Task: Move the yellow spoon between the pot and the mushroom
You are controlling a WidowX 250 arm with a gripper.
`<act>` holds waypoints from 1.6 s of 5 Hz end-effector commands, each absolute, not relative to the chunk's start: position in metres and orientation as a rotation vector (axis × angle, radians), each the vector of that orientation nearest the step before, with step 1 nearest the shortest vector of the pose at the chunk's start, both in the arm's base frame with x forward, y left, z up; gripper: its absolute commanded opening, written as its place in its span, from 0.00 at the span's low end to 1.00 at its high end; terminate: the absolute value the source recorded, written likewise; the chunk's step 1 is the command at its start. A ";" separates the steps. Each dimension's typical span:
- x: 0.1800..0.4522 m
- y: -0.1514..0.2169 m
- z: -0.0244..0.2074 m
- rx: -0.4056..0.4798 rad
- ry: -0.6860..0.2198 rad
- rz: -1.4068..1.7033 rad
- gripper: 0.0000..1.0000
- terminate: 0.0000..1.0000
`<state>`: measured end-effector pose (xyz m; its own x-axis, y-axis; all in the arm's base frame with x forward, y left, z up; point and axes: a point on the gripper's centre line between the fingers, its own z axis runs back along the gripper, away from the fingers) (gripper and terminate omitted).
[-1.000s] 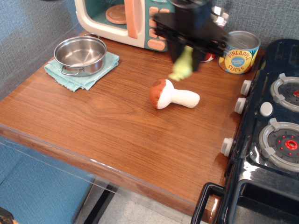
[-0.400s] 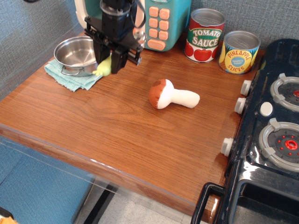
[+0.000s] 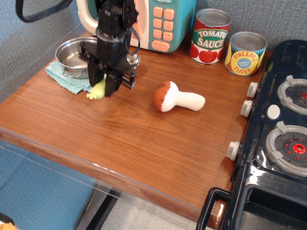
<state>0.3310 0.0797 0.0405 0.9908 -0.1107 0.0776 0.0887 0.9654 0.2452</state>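
My black gripper (image 3: 103, 86) is shut on the yellow spoon (image 3: 97, 90); only the pale yellow-green frilled handle end shows below the fingers, close above the wood. The spoon's silver bowl is partly hidden by the gripper. The steel pot (image 3: 76, 56) sits on a teal cloth (image 3: 64, 78) just behind and left of the gripper, partly covered by it. The mushroom (image 3: 178, 97) lies on its side to the right, brown cap toward the gripper, a hand's width away.
A toy microwave (image 3: 158, 21) stands at the back. A tomato sauce can (image 3: 211, 36) and a pineapple slices can (image 3: 245, 53) stand at the back right. A black toy stove (image 3: 280, 124) fills the right side. The table's front edge (image 3: 96, 165) runs diagonally.
My gripper carried the spoon from above the mushroom, near the cans, leftward to beside the pot, then lowered and came slightly forward. The mushroom and pot have not moved.
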 end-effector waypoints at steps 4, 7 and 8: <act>0.317 0.068 0.057 0.120 -0.164 -0.101 1.00 0.00; 0.298 0.058 0.097 0.021 -0.296 -0.094 1.00 0.00; 0.298 0.058 0.097 0.021 -0.296 -0.094 1.00 0.00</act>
<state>0.3002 0.0541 0.0798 0.9657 -0.0967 0.2408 0.0952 0.9953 0.0179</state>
